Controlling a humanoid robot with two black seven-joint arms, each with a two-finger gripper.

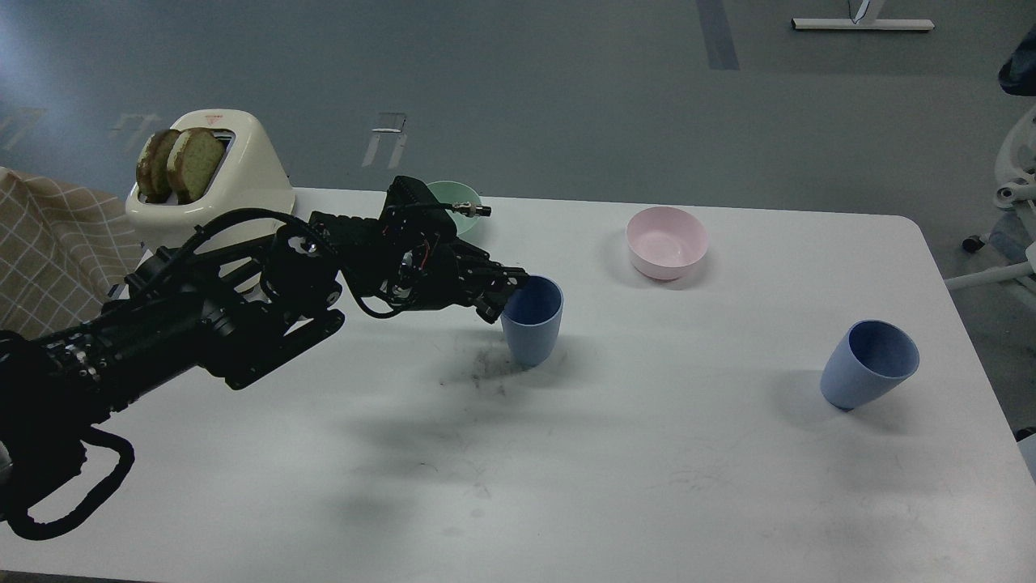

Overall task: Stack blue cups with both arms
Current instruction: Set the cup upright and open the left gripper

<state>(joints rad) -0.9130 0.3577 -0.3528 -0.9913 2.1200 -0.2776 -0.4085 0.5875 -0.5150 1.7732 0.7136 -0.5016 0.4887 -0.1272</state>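
One blue cup (534, 322) stands near the middle of the white table (566, 470), its base at or just above the surface. My left gripper (508, 293) is shut on this cup's left rim, one finger inside and one outside. My left arm (202, 316) reaches in from the lower left. The second blue cup (868, 364) stands upright at the right side of the table, mouth facing up, with nothing touching it. My right arm and its gripper are out of view.
A pink bowl (667, 241) sits at the back right of centre. A green bowl (461, 212) is partly hidden behind my left wrist. A cream toaster (235, 174) with bread slices stands at the back left, next to a checked cloth (48, 243). Dark scuff marks lie left of the held cup.
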